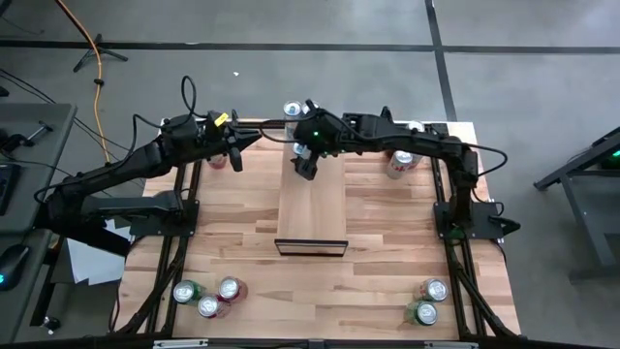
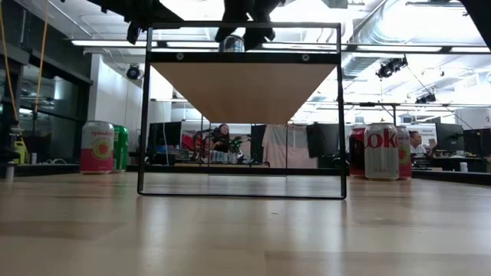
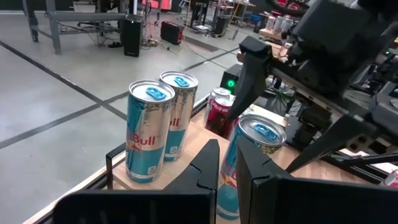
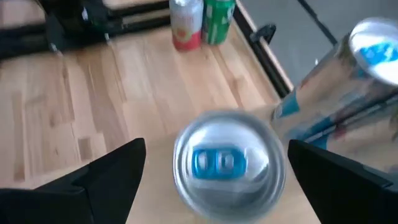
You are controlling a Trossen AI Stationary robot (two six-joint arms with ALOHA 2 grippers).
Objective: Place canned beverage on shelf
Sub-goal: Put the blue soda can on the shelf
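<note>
Landmark: the shelf (image 1: 312, 208), a long pale wood panel with a thin dark frame (image 2: 242, 195) at its near short end; every place below is given from it.
Can: a silver and blue canned beverage (image 4: 229, 165) stands upright on the shelf's far end, its blue pull tab facing up; in the low view its top shows above the frame's upper bar (image 2: 232, 44).
Right gripper: the right gripper (image 4: 214, 171) hangs over the shelf's far end, above the can. Its two fingers (image 4: 109, 171) stand wide apart, one on each side of the can's top, with a clear gap to the can on both sides. It grips nothing.
Can to gripper: the can sits between the spread fingers, roughly centred, free of both.
Left gripper: the left gripper (image 3: 225, 165) is off the shelf's far left corner, pointing toward the can, its fingers pressed together and empty.
Neighbouring cans: two more silver and blue cans (image 3: 160, 124) stand together on the shelf's far end; a dark red can (image 3: 217, 115) stands behind them.
Other cans: a white and red can (image 1: 400, 163) lies off the shelf's far right; pink and green cans (image 1: 206, 294) group near its front left; two more cans (image 1: 426, 301) sit near its front right.
</note>
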